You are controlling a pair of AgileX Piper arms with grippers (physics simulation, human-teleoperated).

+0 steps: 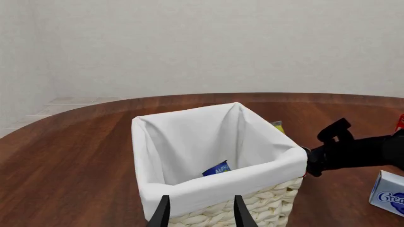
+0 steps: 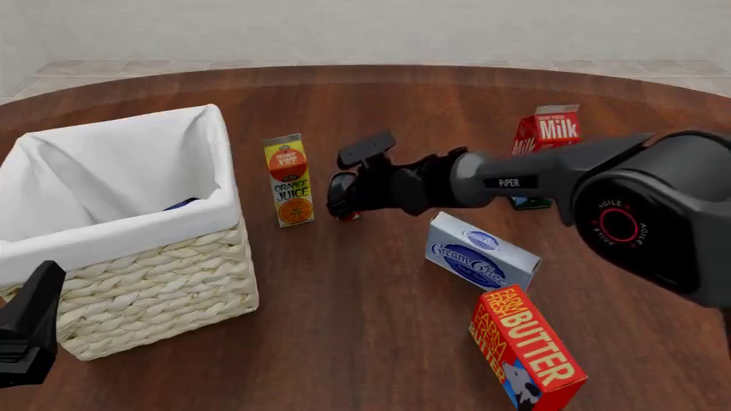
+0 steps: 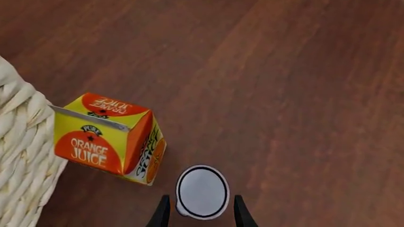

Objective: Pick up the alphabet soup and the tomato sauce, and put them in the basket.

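Right gripper [image 3: 198, 213] — fingers spread, hovering directly above the upright tomato sauce [image 3: 202, 191], bracketing it unclosed. Left gripper [image 1: 200, 213] idling open — farther off, in front of the basket [image 1: 277, 198].

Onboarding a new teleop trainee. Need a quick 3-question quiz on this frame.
1. True or false: the alphabet soup already lies inside the basket.
2. Which carton stands nearest the right gripper? A) milk B) orange juice C) butter
3. Fill in: in the right wrist view, the tomato sauce sits ____ the open fingers, not yet gripped.

Key: 1 true; 2 B; 3 between.
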